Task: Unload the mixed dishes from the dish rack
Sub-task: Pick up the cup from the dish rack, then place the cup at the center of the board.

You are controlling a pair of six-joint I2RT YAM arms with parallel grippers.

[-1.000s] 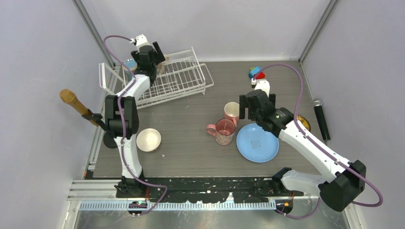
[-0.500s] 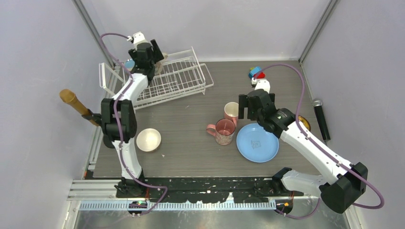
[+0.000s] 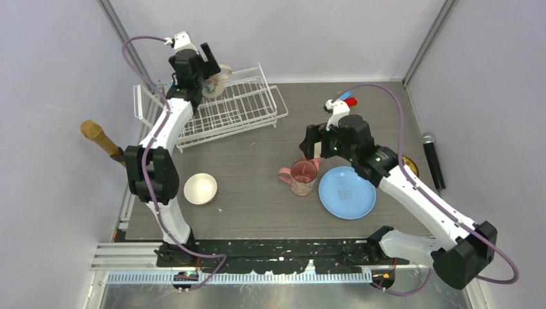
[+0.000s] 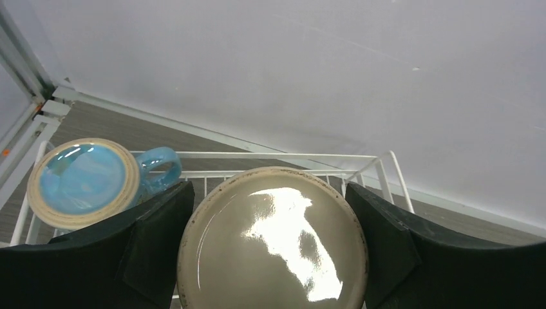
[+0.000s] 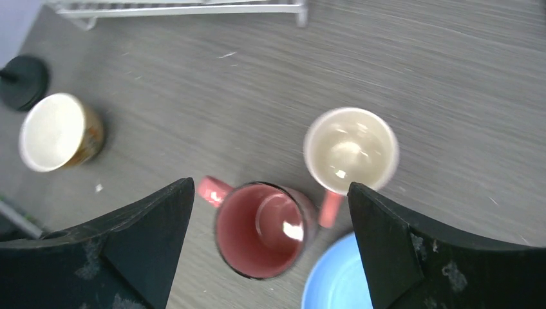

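My left gripper (image 4: 267, 193) is shut on a cream mug (image 4: 273, 244), seen bottom-on and filling the gap between both fingers. In the top view that gripper (image 3: 216, 76) holds the mug (image 3: 217, 78) above the back left corner of the white wire dish rack (image 3: 238, 106). A teal mug (image 4: 84, 180) stays in the rack (image 4: 290, 156). My right gripper (image 5: 270, 187) hangs open over two pink mugs, one pink inside (image 5: 261, 228) and one cream inside (image 5: 351, 149). Beside them lies the light-blue plate (image 3: 346, 192). A small cream bowl (image 3: 200, 188) sits at the front left.
A yellow patterned plate (image 3: 410, 166) shows partly behind my right arm. A black microphone (image 3: 433, 158) lies along the right wall and a brown one (image 3: 100, 137) sticks in from the left. Colourful toy blocks (image 3: 348, 98) sit at the back right.
My left gripper has risen with the cream mug, lifting it out of the rack. The right gripper has shifted left and now covers the cream-lined pink mug in the top view.
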